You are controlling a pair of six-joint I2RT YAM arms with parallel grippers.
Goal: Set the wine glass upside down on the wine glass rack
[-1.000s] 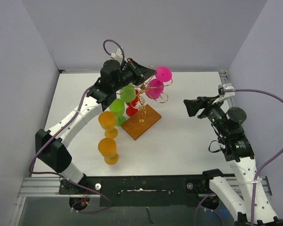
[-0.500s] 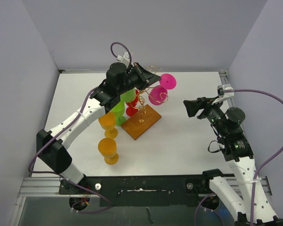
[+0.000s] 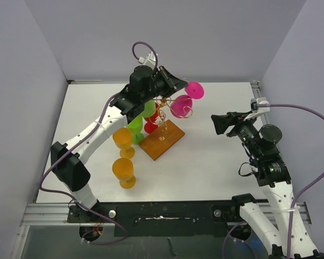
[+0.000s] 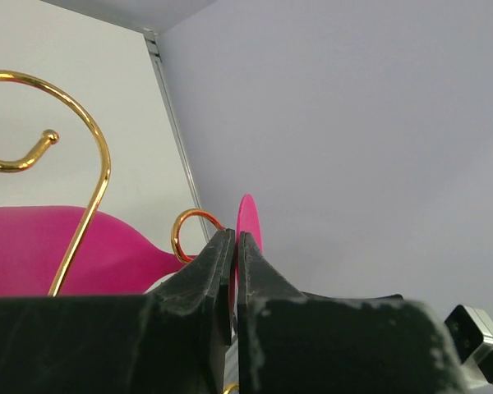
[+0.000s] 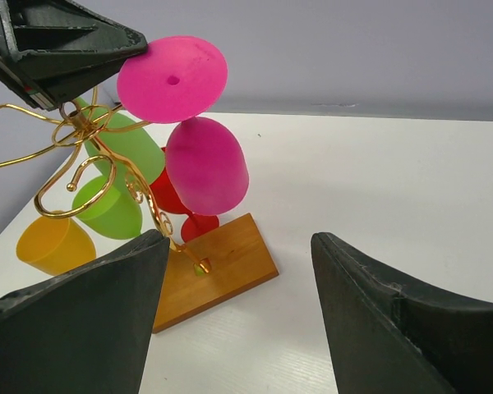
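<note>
Light is bright, even and diffuse, falling from overhead, so the white table [image 3: 221, 162] shows only faint, soft shadows beside the wine glass rack [image 3: 163, 141]. Its gold wire [image 4: 108, 164] carries small glints. The pink wine glass [image 5: 205, 164] is saturated and sharp. In the wrist views, the fingers of the left gripper [image 4: 235, 236] and right gripper [image 5: 238, 238] are dark and slightly soft. In the overhead view the walls [image 3: 38, 81] splay outward.

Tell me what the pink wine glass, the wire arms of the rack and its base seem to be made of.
The pink wine glass looks like plastic: opaque, matte, with a small dimple in the middle of its foot. The wire arms look like metal with a polished gold finish; they reflect light. The base seems wood, brown, with faint grain.
</note>
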